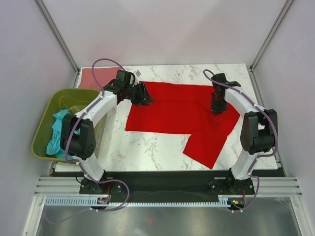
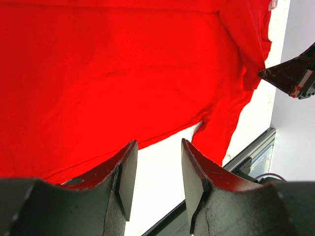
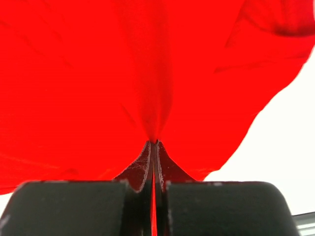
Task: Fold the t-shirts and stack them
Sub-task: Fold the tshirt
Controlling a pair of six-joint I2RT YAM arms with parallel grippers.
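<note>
The red t-shirt (image 1: 177, 110) lies spread on the marble table (image 1: 147, 147). The right gripper (image 3: 153, 145) clenches its right side; the left gripper (image 2: 157, 147) hangs released over its left edge. A teal t-shirt (image 1: 58, 132) sits in the olive-green basket (image 1: 43, 123); a pink t-shirt (image 1: 91, 77) lies far left.

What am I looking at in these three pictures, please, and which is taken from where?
These are two robot arms bolted at the near edge of a marble table. The overhead picture looks down from above and behind them; the other two come from a camera on each wrist. A red t-shirt lies spread on the table. The right gripper is shut, pinching a fold of it. The left gripper is open near the shirt's edge, holding nothing. Left of the table, a green basket holds a teal shirt.
</note>
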